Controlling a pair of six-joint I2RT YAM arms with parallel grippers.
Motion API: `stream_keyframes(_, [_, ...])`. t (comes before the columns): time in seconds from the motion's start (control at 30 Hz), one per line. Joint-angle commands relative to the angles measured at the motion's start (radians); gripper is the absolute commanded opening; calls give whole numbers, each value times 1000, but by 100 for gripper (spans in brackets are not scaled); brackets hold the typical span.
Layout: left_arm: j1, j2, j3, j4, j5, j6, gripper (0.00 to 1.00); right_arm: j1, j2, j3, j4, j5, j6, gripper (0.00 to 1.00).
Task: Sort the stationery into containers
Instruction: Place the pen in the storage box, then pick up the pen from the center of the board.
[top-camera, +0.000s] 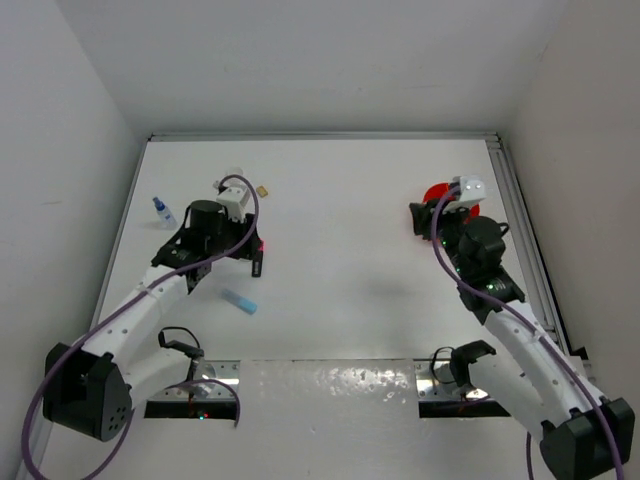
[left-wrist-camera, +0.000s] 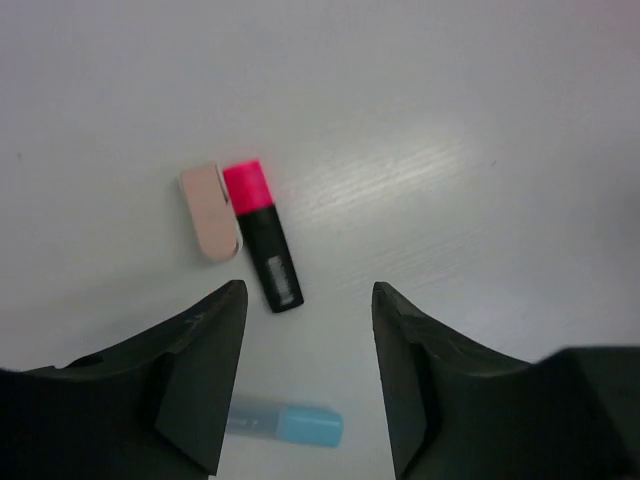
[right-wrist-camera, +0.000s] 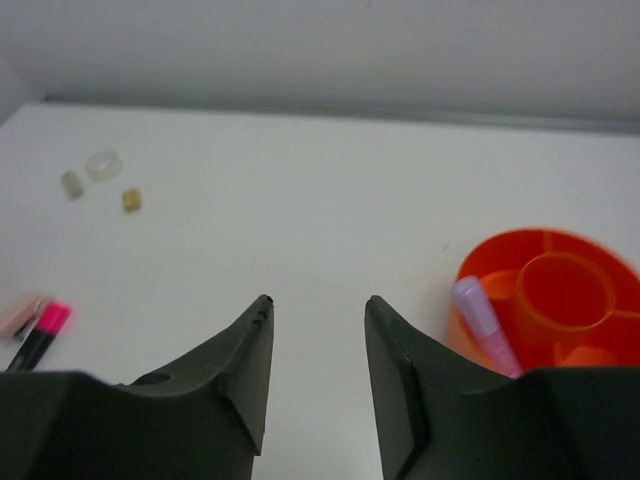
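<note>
the left gripper (left-wrist-camera: 308, 298) hangs over the table (left-wrist-camera: 480, 120) with its fingers apart and nothing between them. just ahead of it lies a black marker (left-wrist-camera: 264, 240) with a pink cap, and a pale beige block (left-wrist-camera: 208, 212) sits right beside the cap. a light-blue highlighter (left-wrist-camera: 292, 424) lies under the gripper, seen in the gap between the fingers. the right gripper (right-wrist-camera: 318, 305) is also parted and empty, close to the orange tub (right-wrist-camera: 560, 300) on its right. a lilac piece (right-wrist-camera: 482, 322) leans tilted in the tub's left outer compartment. far across the table sit a clear tape ring (right-wrist-camera: 103, 163), a small grey block (right-wrist-camera: 72, 184) and a tan block (right-wrist-camera: 132, 200), near each other. a blue-capped bottle (top-camera: 163, 211) stands by the left wall.
</note>
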Motion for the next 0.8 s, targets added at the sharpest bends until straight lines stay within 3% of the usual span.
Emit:
stream_keyframes(0.0, [-10, 63, 57, -181, -86, -20, 52, 86, 32, -13, -140, 7, 79, 41])
stream_keyframes(0.13, [-18, 111, 53, -121, -142, 84, 61, 168, 64, -11, -137, 57, 99, 46])
stream_keyframes(0.2, [-27, 154, 53, -73, -201, 131, 60, 211, 89, -7, -141, 73, 87, 47])
stream_keyframes(0.27, [-39, 189, 60, -72, -174, 138, 55, 247, 115, 0, -146, 93, 75, 47])
stream_keyframes(0.37, [-67, 243, 60, -58, -172, 84, 54, 283, 130, -11, -135, 115, 66, 48])
stream_keyframes(0.53, [-85, 362, 62, -44, -185, 0, 43, 316, 132, -39, -86, 144, 46, 49])
stream_keyframes(0.77, [-96, 481, 69, -26, -258, -84, 46, 321, 138, -60, -60, 158, 6, 52])
